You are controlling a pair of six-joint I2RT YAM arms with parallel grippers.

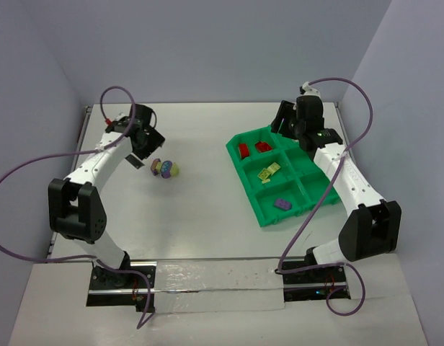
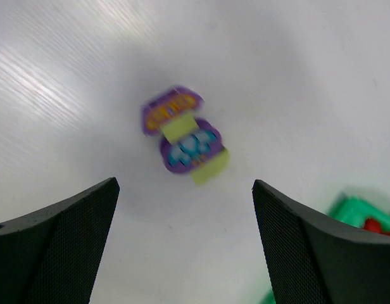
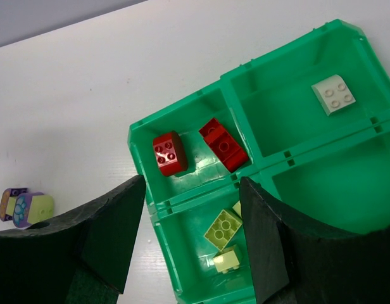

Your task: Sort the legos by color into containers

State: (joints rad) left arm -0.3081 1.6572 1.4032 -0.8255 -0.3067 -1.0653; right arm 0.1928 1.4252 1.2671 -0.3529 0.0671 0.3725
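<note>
The left hand point(image 1: 144, 146), the nearer of the two, hangs wide open and empty over the white desk point(image 1: 200, 216). The only loose legos point(image 2: 182, 136), a purple and yellow-green clump, lie just ahead of its fingers at the centre of the wrist frame, long axis slanting from upper left to lower right. Seen from overhead, the clump sits just lower right of that hand, well apart from the green tray point(image 1: 245, 184), where the right hand point(image 3: 192, 183) hovers, spread and holding nothing.

Two red bricks point(image 3: 169, 153) sharing one green tray point(image 3: 290, 158) compartment, yellow-green bricks point(image 3: 223, 229) adjoining, cream brick point(image 3: 333, 94) alone, purple-yellow cluster point(image 1: 165, 169) outside
</note>
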